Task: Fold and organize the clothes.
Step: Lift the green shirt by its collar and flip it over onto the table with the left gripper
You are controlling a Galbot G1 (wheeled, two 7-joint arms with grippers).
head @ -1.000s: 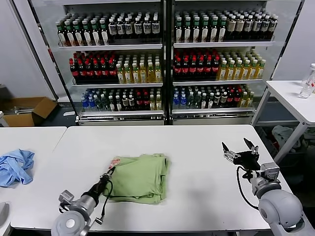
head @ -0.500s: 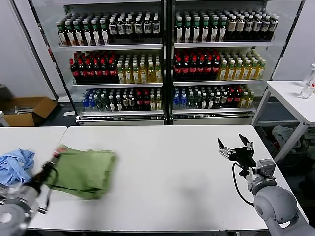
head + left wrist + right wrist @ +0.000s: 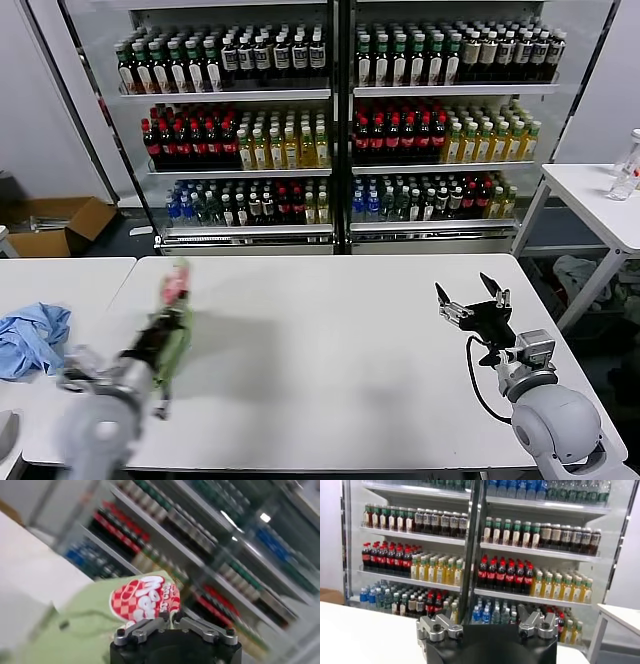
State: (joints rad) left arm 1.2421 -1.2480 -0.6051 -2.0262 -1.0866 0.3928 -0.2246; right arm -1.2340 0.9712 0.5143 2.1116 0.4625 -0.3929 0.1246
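Left gripper (image 3: 163, 325) at table's (image 3: 330, 390) 9 o'clock edge, lifted clear, jaws clamped on green shirt (image 3: 172, 335); shirt hangs bunched off table, red-white print (image 3: 145, 598) topmost. Right gripper (image 3: 470, 300) hovers at 3 o'clock, jaws apart, holding nothing. Blue cloth (image 3: 32, 337) on side table.

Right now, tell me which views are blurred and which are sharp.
Head view: the left tool and the light green cotton shirt it grips are smeared by motion; the right tool and bottle shelves are crisp. Left wrist view: shelves streaked, the shirt's red-and-white print fairly readable. Right wrist view: sharp throughout.
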